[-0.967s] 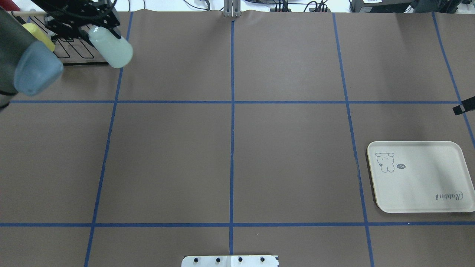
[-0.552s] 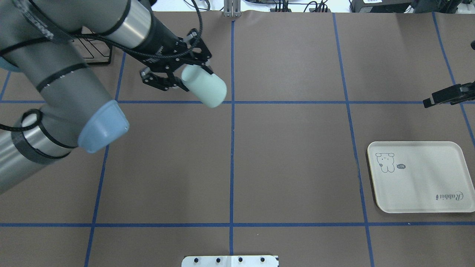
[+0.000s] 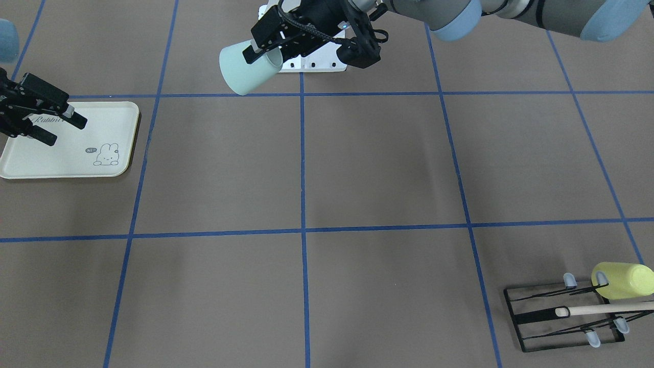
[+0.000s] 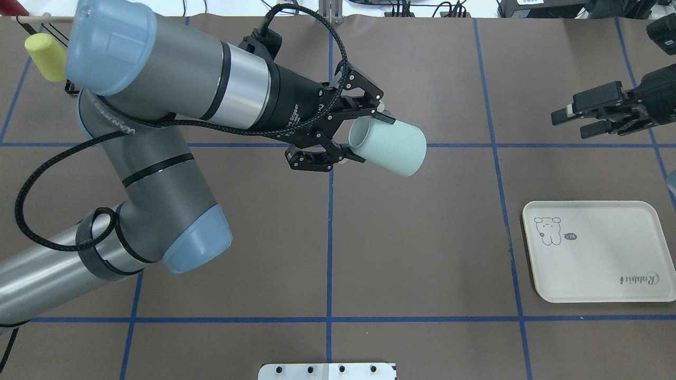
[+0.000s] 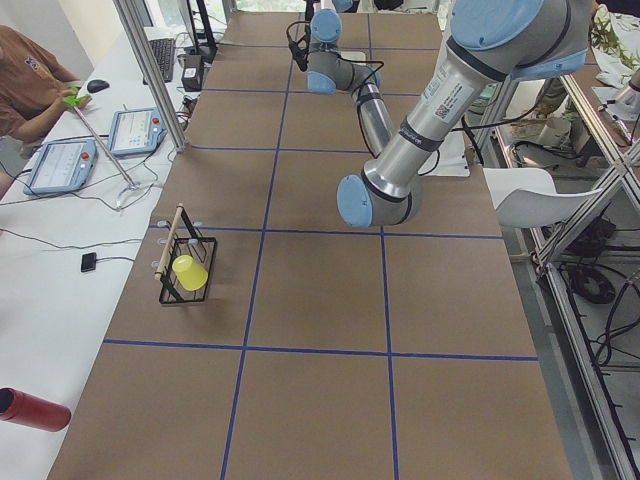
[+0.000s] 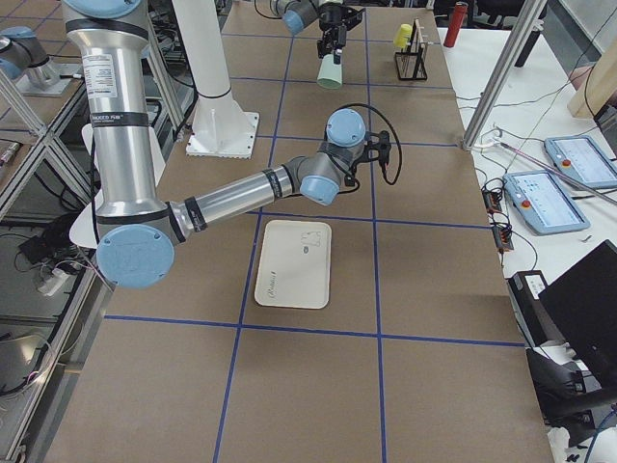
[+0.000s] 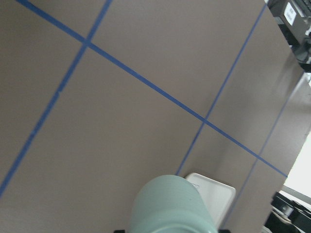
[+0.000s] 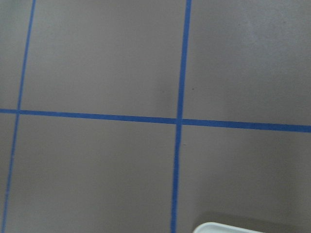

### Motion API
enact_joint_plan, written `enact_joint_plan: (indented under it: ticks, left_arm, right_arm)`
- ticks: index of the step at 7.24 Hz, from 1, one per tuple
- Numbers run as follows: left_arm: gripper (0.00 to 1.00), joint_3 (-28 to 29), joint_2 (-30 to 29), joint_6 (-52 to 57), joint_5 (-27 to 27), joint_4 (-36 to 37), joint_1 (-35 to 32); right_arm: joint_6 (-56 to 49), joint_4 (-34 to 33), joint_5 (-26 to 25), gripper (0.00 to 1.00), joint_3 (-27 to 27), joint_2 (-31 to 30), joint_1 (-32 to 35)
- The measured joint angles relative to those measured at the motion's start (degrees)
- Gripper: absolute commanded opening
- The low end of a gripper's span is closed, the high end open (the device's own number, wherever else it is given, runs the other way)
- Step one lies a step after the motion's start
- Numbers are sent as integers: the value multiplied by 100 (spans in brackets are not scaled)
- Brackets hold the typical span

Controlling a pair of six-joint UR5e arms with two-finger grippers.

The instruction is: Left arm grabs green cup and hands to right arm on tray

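Observation:
My left gripper (image 4: 364, 138) is shut on the rim of the pale mint-green cup (image 4: 391, 145) and holds it on its side above the table's middle, its base pointing toward the right arm. The cup also shows in the front view (image 3: 244, 71), the right side view (image 6: 330, 72) and the left wrist view (image 7: 170, 206). My right gripper (image 4: 573, 124) is open and empty, well to the right of the cup and apart from it. The cream Rabbit tray (image 4: 597, 264) lies flat near the right side, empty; in the front view the right gripper (image 3: 64, 130) hovers over the tray (image 3: 61, 158).
A yellow-green cup (image 3: 621, 281) and a wooden stick (image 3: 603, 309) rest on a black wire rack (image 3: 562, 317) at the far left corner. A white mounting plate (image 4: 327, 371) sits at the near edge. Blue tape lines grid the brown table.
The left arm carried the green cup from the rack at the far left rightward to the table's middle. The right gripper came in from the right edge toward the centre.

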Motion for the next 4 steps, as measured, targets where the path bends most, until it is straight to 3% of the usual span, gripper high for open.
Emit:
enact_joint_plan:
  ticks: [2, 4]
  left_arm:
    - [0, 21, 2, -459, 505, -674, 128]
    - [0, 78, 95, -1143, 939, -1493, 134]
  right_arm:
    - [1609, 1184, 62, 99, -8, 311, -159]
    - [3074, 2122, -262, 98, -10, 631, -437]
